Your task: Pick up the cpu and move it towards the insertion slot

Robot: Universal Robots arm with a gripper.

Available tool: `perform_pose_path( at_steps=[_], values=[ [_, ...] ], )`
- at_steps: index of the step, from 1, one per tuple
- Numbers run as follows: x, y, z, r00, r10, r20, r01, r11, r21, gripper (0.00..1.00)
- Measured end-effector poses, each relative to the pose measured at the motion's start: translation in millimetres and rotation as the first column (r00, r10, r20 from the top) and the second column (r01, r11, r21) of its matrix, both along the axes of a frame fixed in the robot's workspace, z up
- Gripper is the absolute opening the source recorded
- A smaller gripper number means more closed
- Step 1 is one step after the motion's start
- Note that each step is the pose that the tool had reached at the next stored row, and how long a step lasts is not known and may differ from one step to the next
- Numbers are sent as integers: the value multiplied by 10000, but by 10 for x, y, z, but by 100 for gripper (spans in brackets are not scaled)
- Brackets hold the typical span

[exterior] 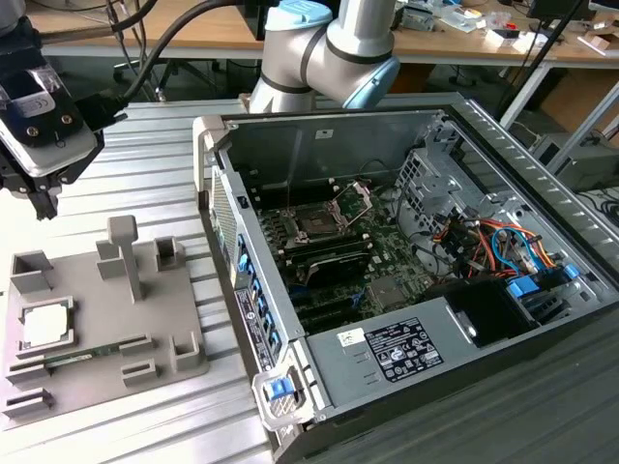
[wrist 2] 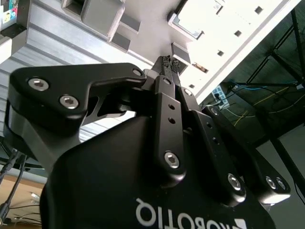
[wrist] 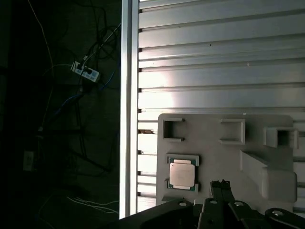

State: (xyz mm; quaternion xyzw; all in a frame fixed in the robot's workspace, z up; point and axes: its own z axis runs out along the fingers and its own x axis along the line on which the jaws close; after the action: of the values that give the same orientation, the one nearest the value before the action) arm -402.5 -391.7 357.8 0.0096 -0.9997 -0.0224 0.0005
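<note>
CPU chip, flat silver-white square (exterior: 45, 327), seated in the grey moulded fixture plate (exterior: 106, 372), not yet gripped.
I see the black two-finger gripper (wrist: 221, 184) hanging above the plate near the chip, jaws closed together and empty. The dark square metal-framed insertion slot (exterior: 317, 224) lies well apart inside the open computer case (exterior: 290, 145).

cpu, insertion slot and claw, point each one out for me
cpu (wrist: 182, 173): first wrist view, middle of its silver top
insertion slot (exterior: 314, 224): exterior view, dark centre of the socket
claw (wrist 2: 168, 62): second wrist view, midway between its fingertips
</note>
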Motion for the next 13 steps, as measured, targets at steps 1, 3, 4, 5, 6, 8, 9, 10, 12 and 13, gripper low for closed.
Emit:
perform_pose_path(
  at_steps=[1,3,4,5,6,8,9,10,12,13],
  values=[
    [-2,0,-4,10000,0,1,0,10000,1,11],
    [-3,0,-12,10000,0,2,0,10000,1,11],
    [-4,0,-15,10000,0,1,0,10000,1,11],
    [-4,0,-18,10000,0,1,0,10000,1,11],
    [-4,0,-21,10000,0,1,0,10000,0,11],
    [-6,0,-28,10000,1,1,-1,10000,1,11],
    [-6,0,-32,10000,0,1,0,10000,1,11],
    [-6,0,-35,10000,0,1,0,10000,0,11],
    [-7,0,-42,10000,0,1,0,10000,1,11],
    [-8,0,-45,10000,0,0,0,10000,0,11]
  ],
)
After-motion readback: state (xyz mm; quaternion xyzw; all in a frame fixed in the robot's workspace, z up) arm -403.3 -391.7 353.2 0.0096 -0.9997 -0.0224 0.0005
